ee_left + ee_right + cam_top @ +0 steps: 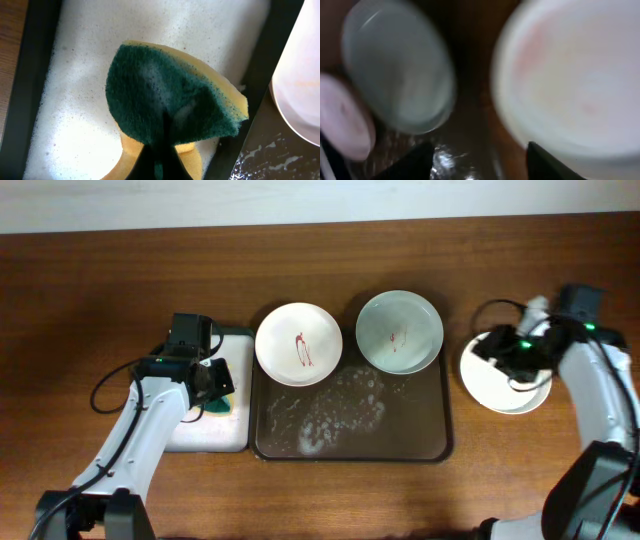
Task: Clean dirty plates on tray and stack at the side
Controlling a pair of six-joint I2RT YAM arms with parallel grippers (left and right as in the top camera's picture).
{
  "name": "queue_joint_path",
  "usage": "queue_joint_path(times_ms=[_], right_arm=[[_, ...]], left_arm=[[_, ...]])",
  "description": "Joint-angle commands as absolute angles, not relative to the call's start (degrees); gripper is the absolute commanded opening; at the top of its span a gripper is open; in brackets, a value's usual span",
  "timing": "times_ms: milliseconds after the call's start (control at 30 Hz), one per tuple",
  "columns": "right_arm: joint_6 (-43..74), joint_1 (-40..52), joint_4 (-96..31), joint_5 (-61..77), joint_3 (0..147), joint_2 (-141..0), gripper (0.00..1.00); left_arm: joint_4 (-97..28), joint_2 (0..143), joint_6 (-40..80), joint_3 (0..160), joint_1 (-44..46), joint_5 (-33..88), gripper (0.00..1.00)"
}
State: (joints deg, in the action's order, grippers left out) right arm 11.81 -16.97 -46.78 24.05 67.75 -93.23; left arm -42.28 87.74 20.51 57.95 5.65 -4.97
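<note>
The dark brown tray (pixel 420 430) holds two plates at its back: a white plate (pixel 298 343) with red smears and a faintly greenish plate (pixel 399 330) with a small red smear. A third white plate (pixel 505 385) lies on the table right of the tray. My right gripper (pixel 497 350) hovers open and empty over that plate's left edge; its blurred wrist view shows the open gripper (pixel 480 165), that plate (pixel 570 75) and the greenish plate (pixel 395 70). My left gripper (pixel 215 385) is shut on a green-and-yellow sponge (pixel 170 90) over the small foamy tray.
The small black-rimmed tray (pixel 210 435) with white foam sits left of the brown tray and touches it. Soapy foam (pixel 330 415) lies on the brown tray's front half. The white smeared plate's edge (pixel 300 85) shows at the right of the left wrist view.
</note>
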Motion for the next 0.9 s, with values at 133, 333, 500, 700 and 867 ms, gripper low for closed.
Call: queue_joint_path(times_ms=[133,333,500,700,867], right_arm=[[5.96,6.24,-33.87,19.79,70.08,-93.03,0.67],[5.96,20.71,-19.99,5.87,70.08,-95.88,0.68],[6.02,24.49,-10.07,5.52,70.08,-104.53,0.66],[6.85,26.39,-5.06,5.30,70.08,-112.09,0.59],[12.27,26.41,-4.71,5.34,70.08,-115.92,0.40]], left_arm=[[-42.09,88.44,19.64,57.78,5.45,-5.37,0.00],[-42.11,88.44,19.64,57.78,5.45,-5.34,0.00],[-42.26,88.44,19.64,57.78,5.45,-5.34,0.00],[-42.28,88.44,19.64,57.78,5.48,-5.34,0.00],[-42.28,88.44,19.64,57.78,5.45,-5.34,0.00]])
